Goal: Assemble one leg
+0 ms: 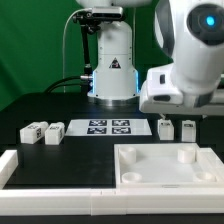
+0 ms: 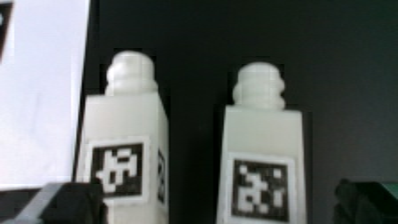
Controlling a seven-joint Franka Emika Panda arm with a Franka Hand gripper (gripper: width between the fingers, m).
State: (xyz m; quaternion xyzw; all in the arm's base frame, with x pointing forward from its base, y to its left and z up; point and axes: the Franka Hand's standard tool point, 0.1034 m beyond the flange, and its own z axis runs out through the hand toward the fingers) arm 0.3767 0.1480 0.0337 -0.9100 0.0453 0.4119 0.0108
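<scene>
The white arm (image 1: 185, 70) hangs over the part of the table near the edge on the exterior view's right, and its hand is just above two legs (image 1: 163, 127), which lie side by side with a small gap between them. In the wrist view the same two legs (image 2: 128, 130) show their black-and-white tags to the camera, each with a rounded peg on its upper end. The gripper (image 2: 212, 202) is spread wide: one dark fingertip (image 2: 54, 205) shows at the outer side of each leg, the two well apart, and it grips nothing. Two more legs (image 1: 30, 131) lie on their sides close together near the edge on the exterior view's left. Between the two pairs the marker board (image 1: 107, 127) lies flat in the middle of the table. The white panel (image 1: 150, 172) lies near the front corner on the exterior view's right; it looks like a shallow tray with a raised rim, and a round socket (image 1: 185, 155) stands near each of its corners. All four legs are on the table outside this panel. A white rail (image 1: 12, 168) runs along the front edge and turns at the front corner on the exterior view's left.
</scene>
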